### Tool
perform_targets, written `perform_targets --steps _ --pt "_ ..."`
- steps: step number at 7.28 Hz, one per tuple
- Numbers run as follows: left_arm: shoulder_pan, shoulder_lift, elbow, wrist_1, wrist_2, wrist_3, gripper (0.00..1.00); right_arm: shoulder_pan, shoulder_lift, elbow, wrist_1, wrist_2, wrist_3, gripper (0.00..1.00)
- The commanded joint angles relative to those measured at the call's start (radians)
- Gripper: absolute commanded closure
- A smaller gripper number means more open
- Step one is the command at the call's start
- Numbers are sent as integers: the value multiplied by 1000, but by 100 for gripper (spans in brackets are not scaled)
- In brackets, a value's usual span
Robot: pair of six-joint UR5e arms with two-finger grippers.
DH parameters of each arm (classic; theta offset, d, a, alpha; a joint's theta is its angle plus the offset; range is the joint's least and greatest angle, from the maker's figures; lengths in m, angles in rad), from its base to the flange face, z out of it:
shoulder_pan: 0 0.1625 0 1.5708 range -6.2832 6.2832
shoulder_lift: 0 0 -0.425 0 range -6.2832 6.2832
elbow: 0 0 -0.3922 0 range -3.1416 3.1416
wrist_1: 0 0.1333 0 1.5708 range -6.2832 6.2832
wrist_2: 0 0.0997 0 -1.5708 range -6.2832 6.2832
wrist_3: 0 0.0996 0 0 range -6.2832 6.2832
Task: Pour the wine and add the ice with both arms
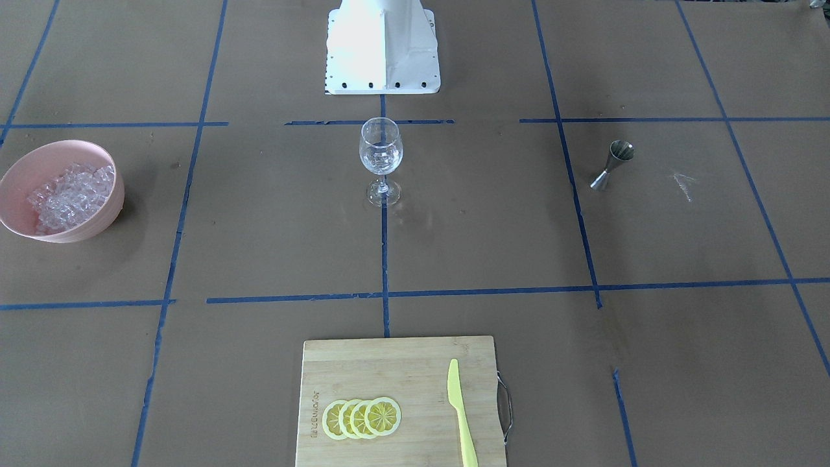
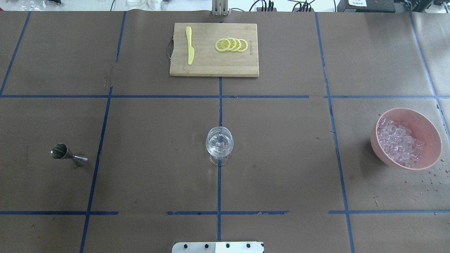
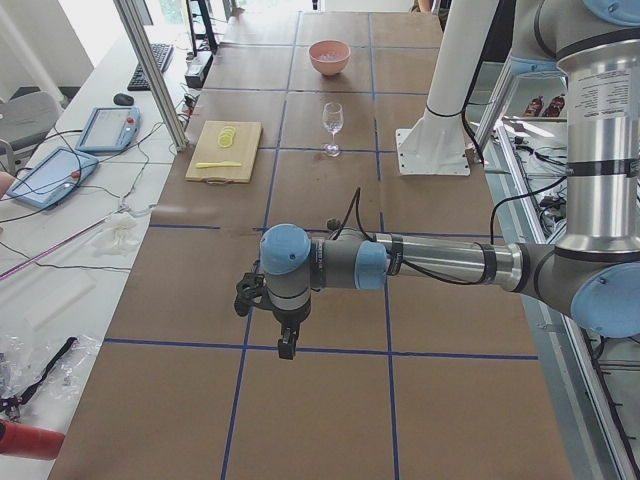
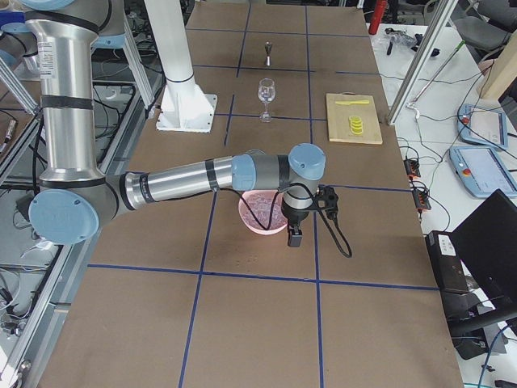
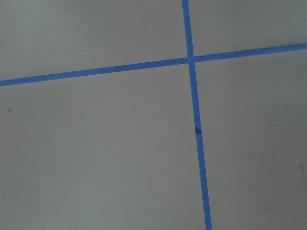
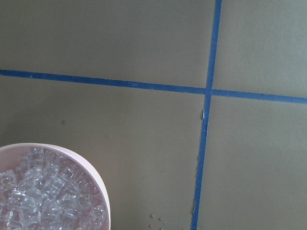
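A clear wine glass [image 1: 380, 155] stands upright at the table's middle, also in the overhead view [image 2: 219, 144]; something clear sits in its cup. The ice [image 2: 399, 142] fills a pink bowl [image 2: 407, 110] on the robot's right, also in the right wrist view [image 6: 43, 196]. My left gripper [image 3: 286, 345] shows only in the exterior left view, pointing down over bare table far from the glass; I cannot tell if it is open. My right gripper [image 4: 295, 238] shows only in the exterior right view, pointing down beside the bowl [image 4: 257, 220]; I cannot tell its state.
A steel jigger [image 2: 66, 154] stands on the robot's left. A wooden cutting board [image 2: 214, 66] at the far edge carries lemon slices [image 2: 232, 44] and a yellow knife [image 2: 190, 49]. Water drops [image 2: 430, 175] lie by the bowl. The white base block [image 1: 382, 45] is behind the glass.
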Motion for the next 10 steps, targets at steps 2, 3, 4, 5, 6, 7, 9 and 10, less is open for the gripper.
perform_targets --steps 2,3,4,5,6,7,9,10 --pt "-3 4 -2 4 -1 1 0 0 -4 -1 1 32 3 0" --pt "-3 4 -1 4 -1 1 0 0 -4 1 3 32 3 0" --pt "-3 5 1 2 -2 0 0 0 -4 1 3 32 4 0" --pt "-3 8 1 -1 -2 0 0 0 -4 2 3 32 6 0" --pt "-3 10 -2 -2 -2 0 0 0 -4 2 3 32 7 0" --pt "-3 10 -1 -4 -4 0 0 0 -4 4 3 32 7 0" --pt "-3 10 -2 -5 -4 0 0 0 -4 5 3 32 7 0" --pt "-3 10 -1 -5 -4 0 0 0 -4 8 3 34 9 0"
